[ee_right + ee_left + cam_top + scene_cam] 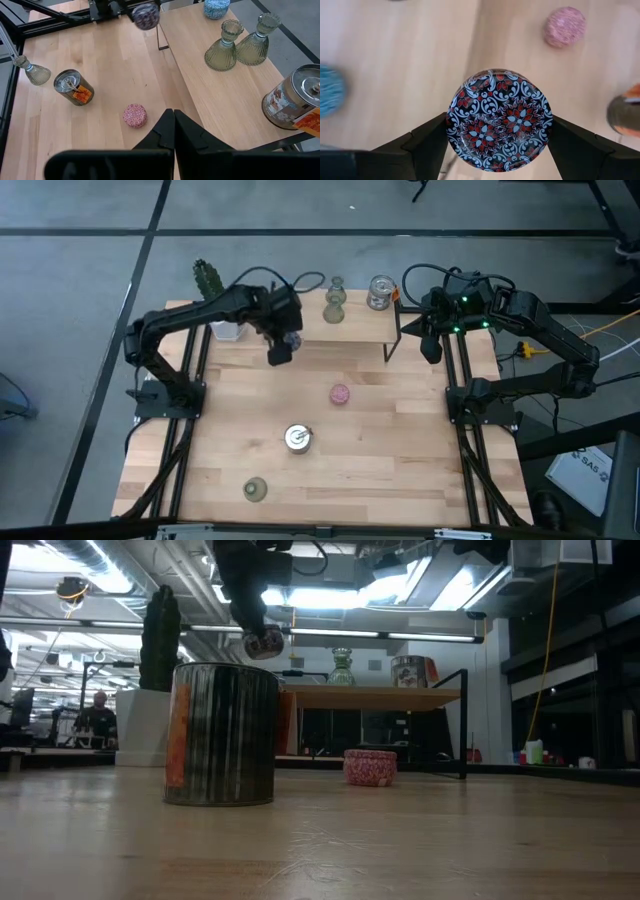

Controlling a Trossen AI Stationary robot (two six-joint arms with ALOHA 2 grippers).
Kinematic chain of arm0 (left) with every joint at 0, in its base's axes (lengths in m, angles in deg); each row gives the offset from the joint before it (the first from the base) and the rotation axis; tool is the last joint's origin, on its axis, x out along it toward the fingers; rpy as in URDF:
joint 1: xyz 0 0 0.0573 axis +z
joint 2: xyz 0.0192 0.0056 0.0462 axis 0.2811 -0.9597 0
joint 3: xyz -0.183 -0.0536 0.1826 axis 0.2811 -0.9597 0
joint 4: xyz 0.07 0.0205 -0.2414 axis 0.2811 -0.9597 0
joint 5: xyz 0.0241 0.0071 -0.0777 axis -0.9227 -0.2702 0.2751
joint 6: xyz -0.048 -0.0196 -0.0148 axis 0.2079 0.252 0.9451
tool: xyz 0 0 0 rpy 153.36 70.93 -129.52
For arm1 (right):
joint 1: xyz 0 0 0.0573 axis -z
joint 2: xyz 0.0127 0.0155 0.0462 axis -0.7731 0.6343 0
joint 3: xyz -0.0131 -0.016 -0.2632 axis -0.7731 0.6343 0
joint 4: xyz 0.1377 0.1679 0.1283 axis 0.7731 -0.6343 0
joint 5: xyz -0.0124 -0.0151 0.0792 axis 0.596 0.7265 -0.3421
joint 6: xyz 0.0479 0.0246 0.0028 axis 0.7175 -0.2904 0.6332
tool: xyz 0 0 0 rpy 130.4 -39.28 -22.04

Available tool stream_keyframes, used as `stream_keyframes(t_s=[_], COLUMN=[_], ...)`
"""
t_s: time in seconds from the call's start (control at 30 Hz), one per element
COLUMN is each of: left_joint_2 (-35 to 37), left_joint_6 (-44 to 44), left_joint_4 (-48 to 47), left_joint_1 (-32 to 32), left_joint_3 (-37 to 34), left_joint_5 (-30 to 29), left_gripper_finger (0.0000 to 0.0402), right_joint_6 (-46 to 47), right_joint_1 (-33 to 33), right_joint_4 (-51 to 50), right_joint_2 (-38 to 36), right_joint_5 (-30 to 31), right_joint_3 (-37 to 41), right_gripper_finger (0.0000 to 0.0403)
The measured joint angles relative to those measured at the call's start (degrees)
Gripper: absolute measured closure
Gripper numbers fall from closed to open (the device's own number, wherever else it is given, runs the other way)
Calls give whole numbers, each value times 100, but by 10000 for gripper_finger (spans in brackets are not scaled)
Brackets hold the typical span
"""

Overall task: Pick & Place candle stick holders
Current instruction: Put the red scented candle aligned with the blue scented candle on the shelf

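My left gripper hangs above the table just in front of the raised shelf, shut on a round dark holder with a red and white flower pattern. On the table stand a pink speckled holder, a silvery cup and an olive-green flared holder. The shelf carries two olive-green holders, a blue speckled one and a second silvery cup. My right gripper is shut and holds nothing, raised at the shelf's right end. My left gripper pinches the dark holder between its two fingers, which sit on opposite sides of its round rim. The fingers come steeply from above. The holder is lifted clear of the table, its patterned face turned up toward the wrist.
A white pot with a green cactus stands at the shelf's left end, close behind my left arm. The shelf's black legs stand on the table. Bare wood lies between the pink holder and the shelf.
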Motion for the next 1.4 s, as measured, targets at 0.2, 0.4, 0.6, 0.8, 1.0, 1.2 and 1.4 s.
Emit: stream_keyframes(t_s=[0.2,0.4,0.6,0.8,1.0,1.2,1.4], left_joint_2=[0,0,-104,-607,-1141,-1403,-1447], left_joint_6=[46,151,239,477,928,1349,1722], left_joint_4=[2,4,34,-1,-70,-275,-600], left_joint_1=[364,660,771,773,905,963,945], left_joint_3=[186,392,729,1255,1673,1705,1705], left_joint_5=[-75,-176,-277,-591,-622,-590,-613], left_gripper_finger=[104,104,104,104,104,104,104], right_joint_6=[-1,0,0,0,0,-2,-24], right_joint_1=[0,0,0,0,1,1,0], right_joint_4=[0,0,2,2,2,0,0], right_joint_2=[1,0,2,2,0,0,1], right_joint_5=[0,0,0,0,2,2,2], right_joint_3=[0,0,0,0,0,-2,0], right_gripper_finger=[402,402,402,402,402,402,402])
